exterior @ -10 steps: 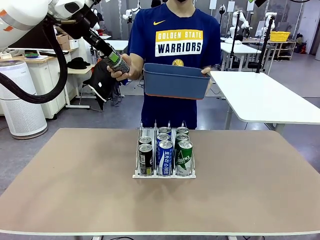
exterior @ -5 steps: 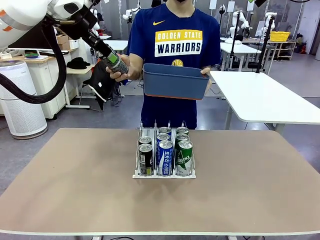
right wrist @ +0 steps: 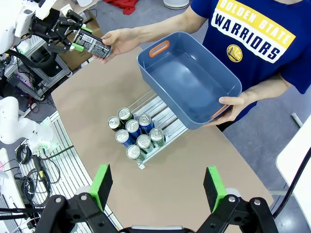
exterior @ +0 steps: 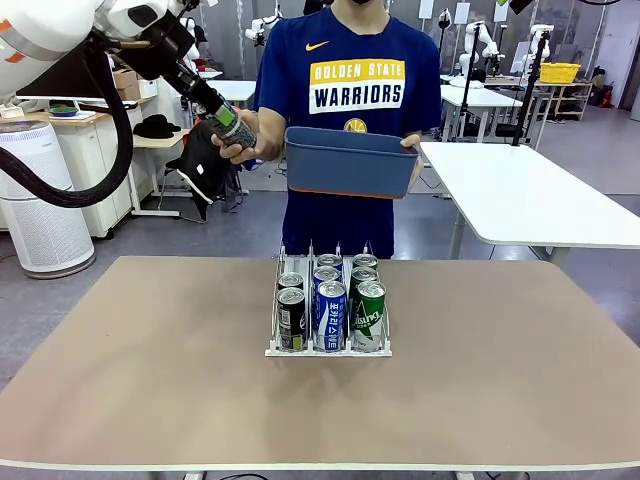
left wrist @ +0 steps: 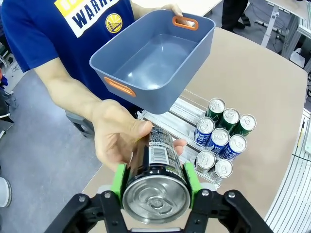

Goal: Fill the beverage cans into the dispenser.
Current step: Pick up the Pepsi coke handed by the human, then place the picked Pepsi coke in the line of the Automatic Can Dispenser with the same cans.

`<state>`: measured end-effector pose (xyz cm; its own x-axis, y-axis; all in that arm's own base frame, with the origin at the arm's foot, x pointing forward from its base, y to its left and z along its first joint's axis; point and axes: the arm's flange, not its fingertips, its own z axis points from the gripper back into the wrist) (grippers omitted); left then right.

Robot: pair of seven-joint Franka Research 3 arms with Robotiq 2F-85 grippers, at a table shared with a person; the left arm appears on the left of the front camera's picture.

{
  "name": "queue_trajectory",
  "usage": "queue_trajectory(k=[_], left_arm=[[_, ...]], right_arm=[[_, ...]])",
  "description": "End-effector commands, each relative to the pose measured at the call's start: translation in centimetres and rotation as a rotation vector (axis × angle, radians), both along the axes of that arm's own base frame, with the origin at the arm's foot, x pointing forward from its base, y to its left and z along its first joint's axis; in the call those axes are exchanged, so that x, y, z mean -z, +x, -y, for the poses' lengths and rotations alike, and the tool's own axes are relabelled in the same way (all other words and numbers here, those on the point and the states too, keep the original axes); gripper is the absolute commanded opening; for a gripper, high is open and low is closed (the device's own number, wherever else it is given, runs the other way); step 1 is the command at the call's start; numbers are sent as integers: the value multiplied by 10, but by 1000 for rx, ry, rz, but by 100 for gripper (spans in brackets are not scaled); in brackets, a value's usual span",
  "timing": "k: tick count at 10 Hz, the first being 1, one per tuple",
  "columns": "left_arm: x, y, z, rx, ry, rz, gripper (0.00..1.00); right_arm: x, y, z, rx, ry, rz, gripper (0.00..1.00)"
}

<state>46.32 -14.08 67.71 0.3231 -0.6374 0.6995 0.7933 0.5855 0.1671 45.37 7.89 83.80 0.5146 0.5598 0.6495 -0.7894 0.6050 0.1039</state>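
1. The left gripper [left wrist: 155, 191] is raised beyond the far-left edge of the worktop [exterior: 150, 370], and its fingers [left wrist: 119, 180] are closed on a black can [left wrist: 156, 177], green pads pressed to both sides near the silver top.
2. The person's hand [left wrist: 119, 141] wraps the other end of that same black can, so both hand and gripper grip it at once; in the front view the can [exterior: 234, 128] sits tilted between the black fingers and the hand [exterior: 248, 145].
3. The person's other hand [right wrist: 233, 107] holds a dark blue tub [exterior: 350, 162] with orange handle cut-outs at chest height, above the far side of the worktop; the left wrist view shows its inside bare [left wrist: 155, 60].
4. The dispenser [exterior: 328, 345] stands on the middle of the worktop, a white wire rack with 3 lanes.
5. 8 cans [right wrist: 137, 137] stand upright in it: 2 black in the lane on the robot's left [exterior: 291, 318], 3 blue in the middle [exterior: 330, 315], 3 green on the right [exterior: 368, 316].
6. The right gripper [right wrist: 158, 187] hangs high above the near side of the worktop, looking down on the rack, its fingers [right wrist: 102, 186] spread wide with nothing between them.
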Motion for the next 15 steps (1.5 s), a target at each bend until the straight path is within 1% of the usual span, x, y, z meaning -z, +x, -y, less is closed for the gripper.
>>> queue_trajectory(k=[1, 15], left_arm=[[0, 0, -1, 12, 9, 8, 1], [0, 0, -1, 12, 9, 8, 1]], right_arm=[[1, -1, -1, 4, 4, -8, 100], [1, -1, -1, 4, 4, -8, 100]])
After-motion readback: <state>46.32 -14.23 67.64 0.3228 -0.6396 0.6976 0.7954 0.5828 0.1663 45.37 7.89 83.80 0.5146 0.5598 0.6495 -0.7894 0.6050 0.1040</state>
